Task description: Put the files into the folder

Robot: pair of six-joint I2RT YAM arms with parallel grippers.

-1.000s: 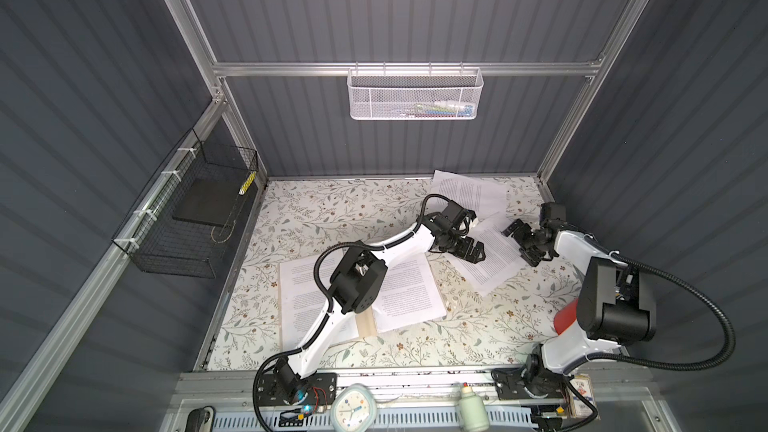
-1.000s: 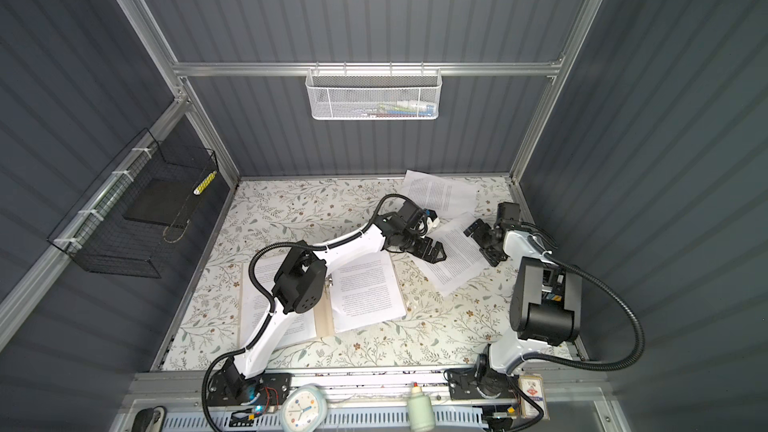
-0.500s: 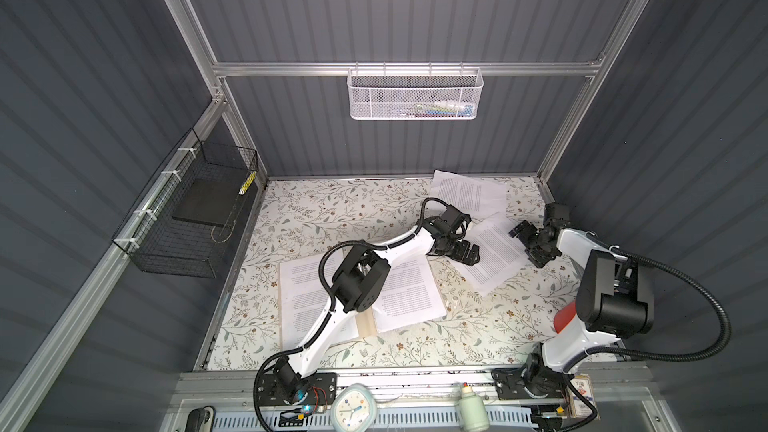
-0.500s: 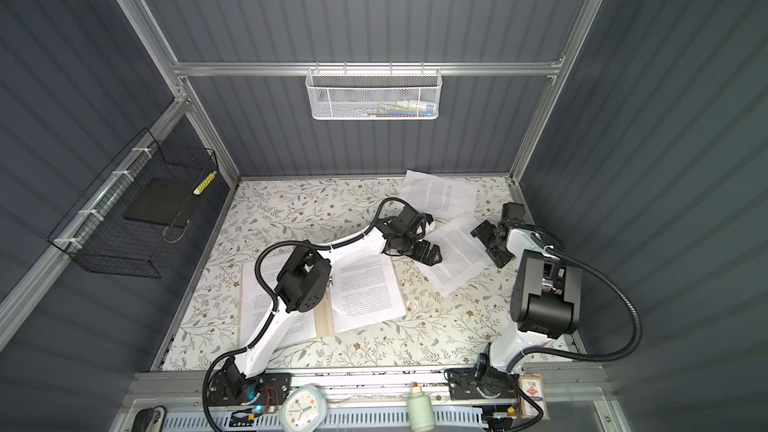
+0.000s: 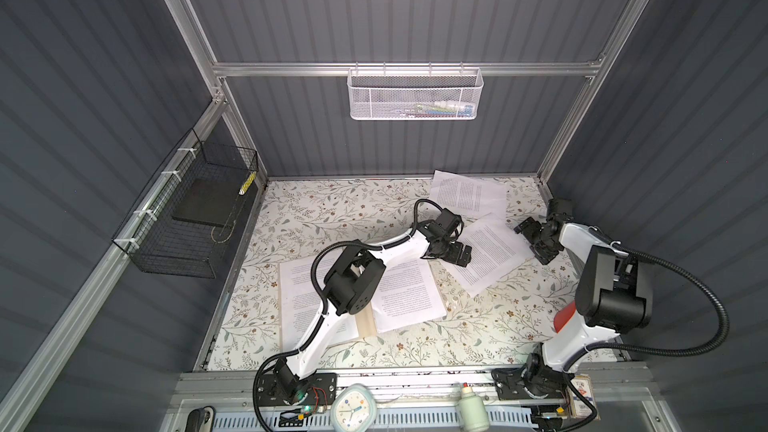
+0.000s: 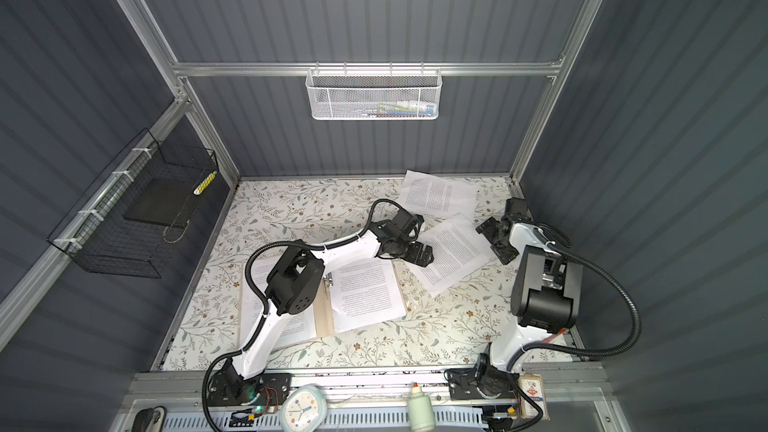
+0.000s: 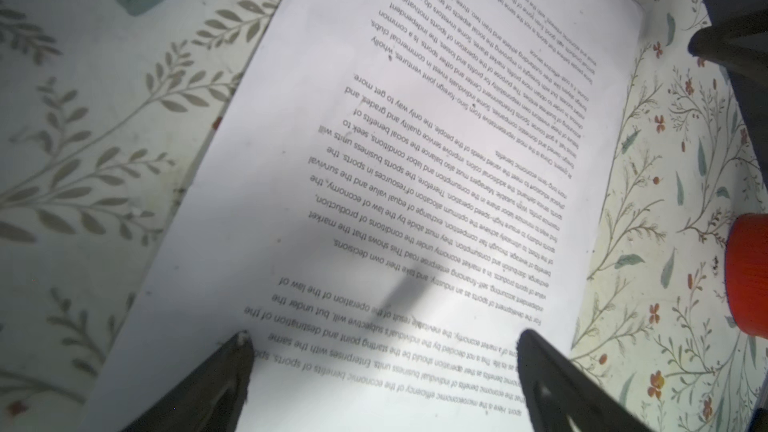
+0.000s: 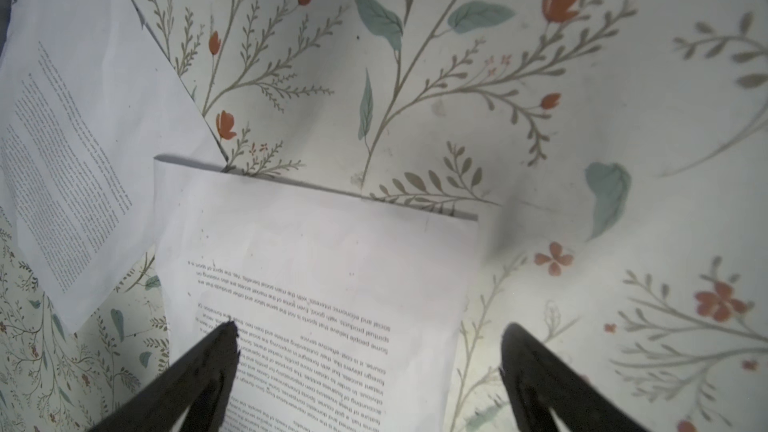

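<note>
The tan folder (image 5: 365, 323) (image 6: 323, 317) lies open at the table's front centre, with a printed sheet (image 5: 405, 297) on its right half and another (image 5: 296, 297) on its left half. A loose file (image 5: 492, 253) (image 6: 455, 251) (image 7: 415, 151) (image 8: 332, 280) lies to the right of the folder. One more file (image 5: 465, 196) (image 6: 438, 195) (image 8: 70, 118) lies by the back wall. My left gripper (image 5: 459, 255) (image 6: 422, 255) (image 7: 382, 342) hangs open over the loose file's left edge. My right gripper (image 5: 534, 243) (image 6: 495, 243) (image 8: 370, 334) stands open, straddling that file's right edge.
A white mesh basket (image 5: 415, 95) hangs on the back wall. A black wire basket (image 5: 195, 218) holding a black pad is fixed to the left wall. A clock (image 5: 353, 407) and a bottle (image 5: 471, 409) stand on the front rail.
The right gripper has drawn back a little to the right, toward the loose file's edge. The left gripper has shifted slightly to the left and down. Both stayed open.
</note>
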